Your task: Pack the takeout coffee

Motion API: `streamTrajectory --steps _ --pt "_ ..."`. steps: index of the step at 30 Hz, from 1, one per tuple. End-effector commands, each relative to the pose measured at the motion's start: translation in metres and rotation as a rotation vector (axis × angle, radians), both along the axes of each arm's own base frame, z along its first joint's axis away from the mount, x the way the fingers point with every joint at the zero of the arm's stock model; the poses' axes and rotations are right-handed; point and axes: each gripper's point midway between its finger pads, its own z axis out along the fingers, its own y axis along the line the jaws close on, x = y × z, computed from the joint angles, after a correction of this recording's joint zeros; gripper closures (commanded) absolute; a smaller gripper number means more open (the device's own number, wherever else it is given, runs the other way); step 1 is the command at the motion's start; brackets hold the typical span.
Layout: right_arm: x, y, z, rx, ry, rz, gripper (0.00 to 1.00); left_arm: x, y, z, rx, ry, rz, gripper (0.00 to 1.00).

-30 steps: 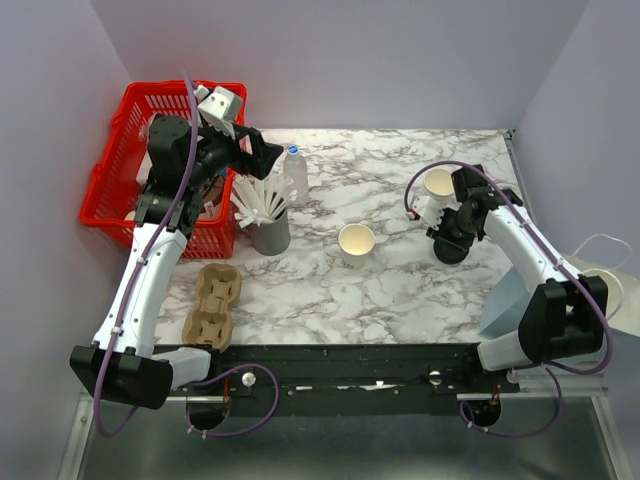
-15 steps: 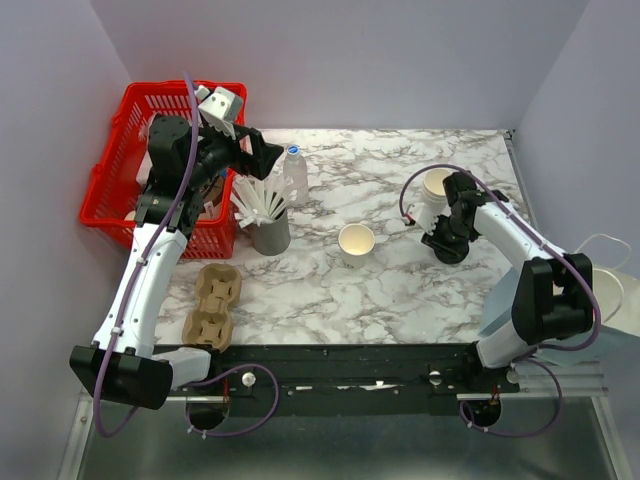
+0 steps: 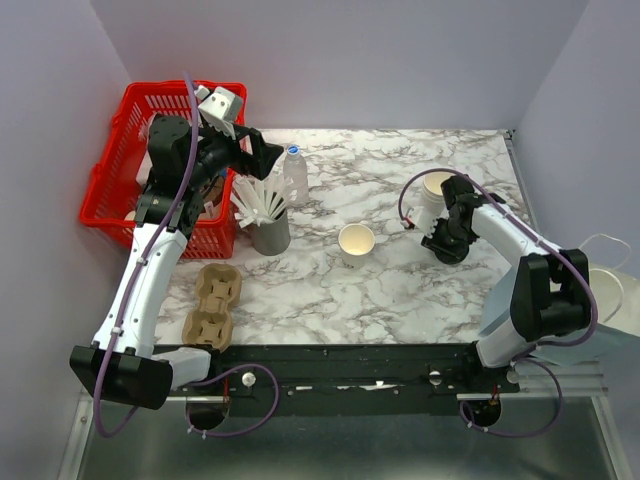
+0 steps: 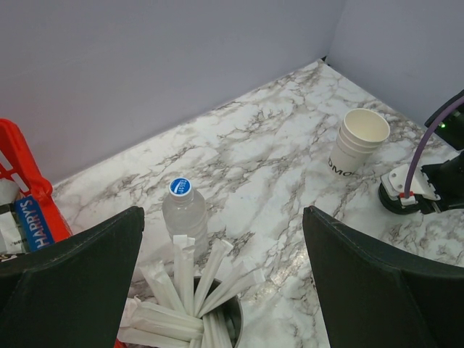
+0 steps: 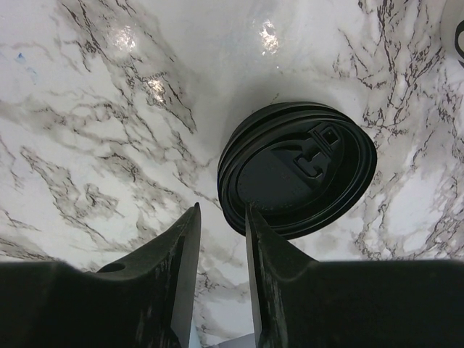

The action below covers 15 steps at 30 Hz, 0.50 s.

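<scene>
Your right gripper (image 5: 221,210) has edged over the black lids (image 5: 297,170) near the table (image 3: 400,280)'s right edge; grip unclear. Your left gripper (image 4: 222,214) gapes wide.

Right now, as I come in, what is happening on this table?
The right tool sits low at the black lids, beside the stacked paper cups. Its jaws stand a little apart across the lid rim, and it is unclear whether it grips. The left tool hangs wide open and empty above the cup of straws. One paper cup stands mid-table without a lid. The cardboard carrier holds nothing yet.
</scene>
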Motion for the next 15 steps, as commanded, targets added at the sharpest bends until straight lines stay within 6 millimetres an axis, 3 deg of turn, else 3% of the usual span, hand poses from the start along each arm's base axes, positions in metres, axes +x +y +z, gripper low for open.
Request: streamTrajectory --steps 1,15 --pt "0.0014 -0.0063 -0.0081 -0.028 0.003 -0.01 0.61 -0.0048 -0.0032 0.0024 0.001 -0.018 -0.02 0.01" --pt "0.0059 -0.0072 -0.0102 -0.035 0.001 -0.018 0.67 -0.0064 -0.0023 0.0038 -0.001 -0.022 -0.015 0.01"
